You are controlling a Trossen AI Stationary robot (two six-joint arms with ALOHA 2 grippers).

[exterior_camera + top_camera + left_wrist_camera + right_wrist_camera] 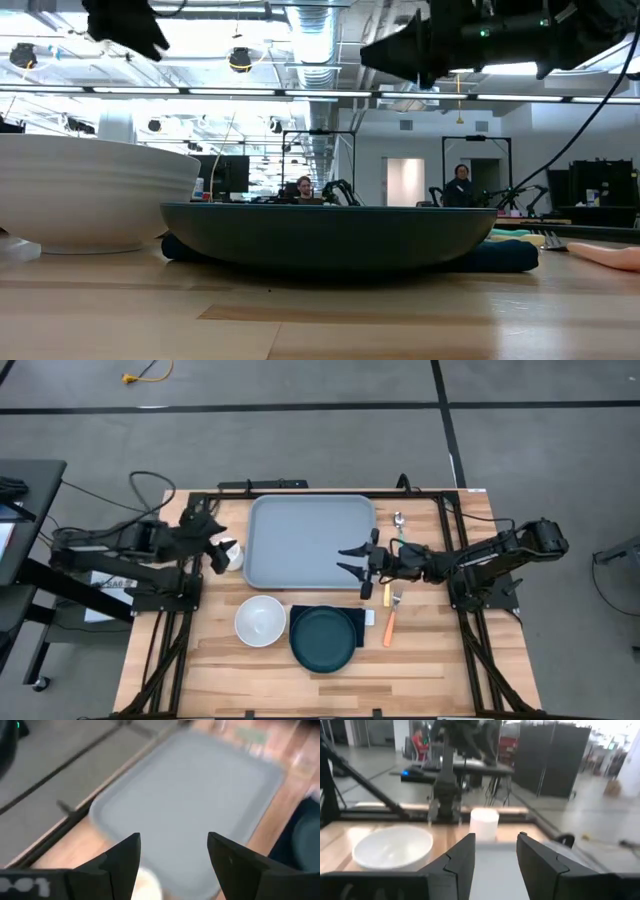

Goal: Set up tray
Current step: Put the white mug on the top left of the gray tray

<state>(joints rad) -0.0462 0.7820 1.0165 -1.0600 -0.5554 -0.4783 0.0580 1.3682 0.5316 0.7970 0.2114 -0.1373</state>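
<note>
A: Where does the setup stand?

B: At the start, I'd judge. The tray point(300, 540) lies flat at the back middle of the table point(420, 660) with nothing on it. The white bowl point(260, 620), the dark green plate point(323, 638) on its navy napkin point(362, 632), the spoon point(398, 520) and the orange-handled fork point(390, 622) all sit outside it.

A: Which arm is working?

B: The right gripper point(350, 559) reaches in over the tray's right edge. Its fingers are spread apart and hold nothing; from the low camera it hangs clear above the table.

A: And the left?

B: The left gripper point(214, 532) is moving beside the tray's left edge, well above a small white cup point(233, 555). Its wrist camera shows the two fingers point(122, 857) parted, with nothing between them, looking across the tray.

A: Next move?

B: Probably picking a first item. The cutlery lies just beside the right arm, so it would need to turn back, descend, and close on a thin handle lying flat, which calls for a careful, low grasp.
</note>
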